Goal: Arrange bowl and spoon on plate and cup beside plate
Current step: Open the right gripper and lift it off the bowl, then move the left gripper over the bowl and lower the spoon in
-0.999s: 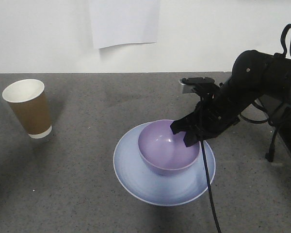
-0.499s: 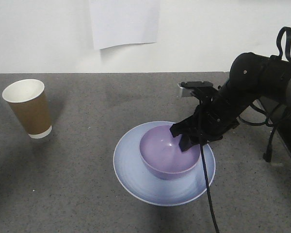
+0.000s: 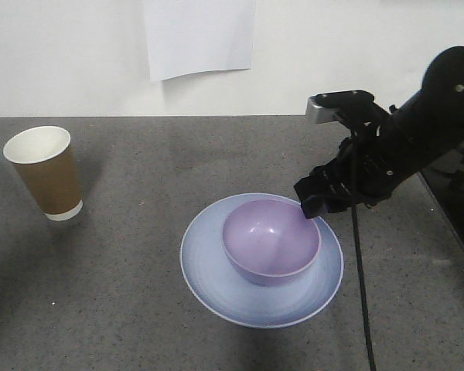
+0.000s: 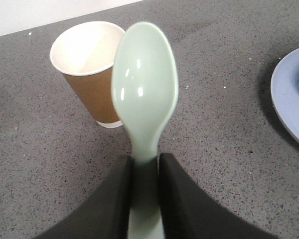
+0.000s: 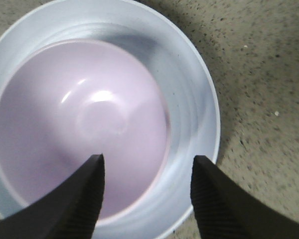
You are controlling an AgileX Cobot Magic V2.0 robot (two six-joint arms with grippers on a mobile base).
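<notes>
Bowl (image 3: 271,241) sits centred on plate (image 3: 216,278); my right end effector (image 5: 145,196) hangs spread above its rim, holding nothing. Left end effector (image 4: 145,174) clamps spoon (image 4: 145,94) (handle between fingers), cup (image 4: 89,74) upright on bench (image 3: 124,309) behind.

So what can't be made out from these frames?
- Spoon: the handle end is hidden between the left gripper's fingers in the left wrist view; the front view's left edge cuts off most of it.
- Left arm: out of the front view.
- Plate: the right wrist view is blurred and crops its lower rim behind the right gripper.
</notes>
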